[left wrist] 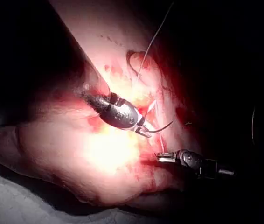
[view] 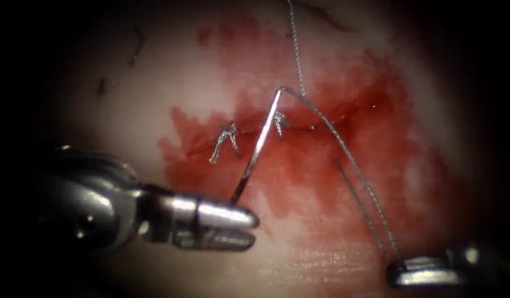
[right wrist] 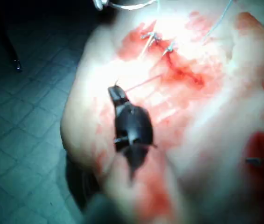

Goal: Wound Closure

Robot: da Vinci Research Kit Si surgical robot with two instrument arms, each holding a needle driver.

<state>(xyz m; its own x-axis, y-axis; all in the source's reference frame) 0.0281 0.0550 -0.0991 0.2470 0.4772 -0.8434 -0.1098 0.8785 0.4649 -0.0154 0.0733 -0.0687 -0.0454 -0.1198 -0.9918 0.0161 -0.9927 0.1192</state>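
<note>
- The needle (view: 259, 144) stands clear above the cut (view: 299, 126), free of the tissue (view: 155, 83); stiff, thin and slick, it looks best gripped on its body, away from the tip.
- The left gripper (view: 245, 219) is clamped on the needle's lower end.
- The thread (view: 349, 160), light and limp, runs from the needle's top to the right gripper (view: 396, 271), closed on it.
- Two knotted stitches (view: 226, 138) cross the cut amid red fluid (view: 321, 182).

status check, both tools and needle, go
Left tool shut on needle near its tip end, needle lifted over the cut, not in tissue. Right tool shut on thread. Two tied stitches under the needle.
</note>
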